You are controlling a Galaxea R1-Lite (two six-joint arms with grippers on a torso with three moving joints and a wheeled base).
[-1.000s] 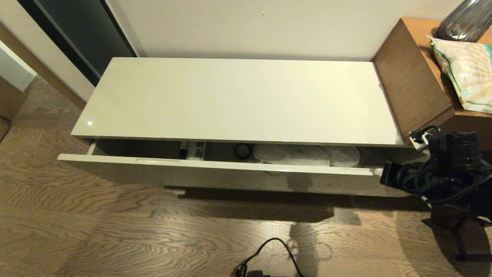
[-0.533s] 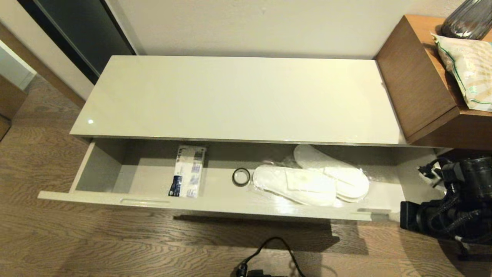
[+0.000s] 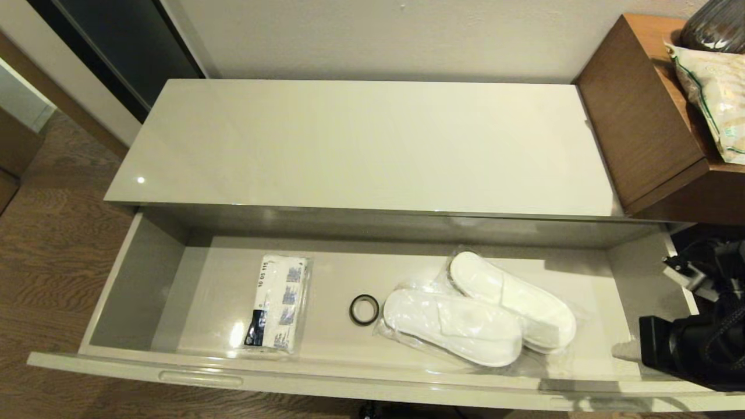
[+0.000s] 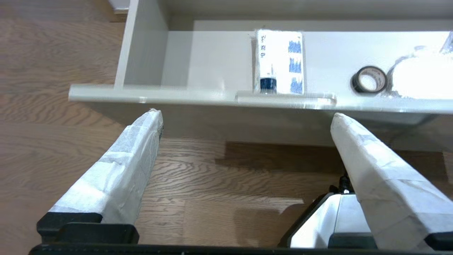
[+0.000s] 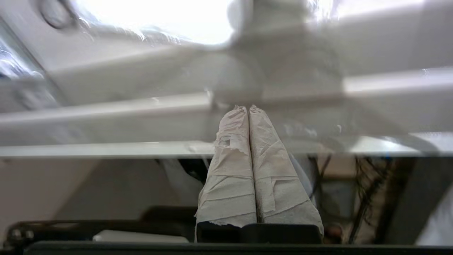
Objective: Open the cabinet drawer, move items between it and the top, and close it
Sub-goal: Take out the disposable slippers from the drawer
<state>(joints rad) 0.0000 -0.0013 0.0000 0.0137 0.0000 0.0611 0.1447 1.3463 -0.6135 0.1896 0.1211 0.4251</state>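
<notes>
at the drawer front's right end, the clenched right gripper (image 5: 248,108) is hooking the cabinet drawer (image 3: 372,389); overpulling is risking a slip, with the left gripper (image 4: 246,118) hanging released.

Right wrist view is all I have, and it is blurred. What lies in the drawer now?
Observer: In the cabinet drawer, the head view shows bagged white slippers, a flat white packet and a small black ring.
Operator: Is any item on the top already?
Observer: No, none lies on the top.
Operator: Where is the left arm?
Observer: The left gripper hangs low before the drawer front, fingers wide open, holding nothing.
</notes>
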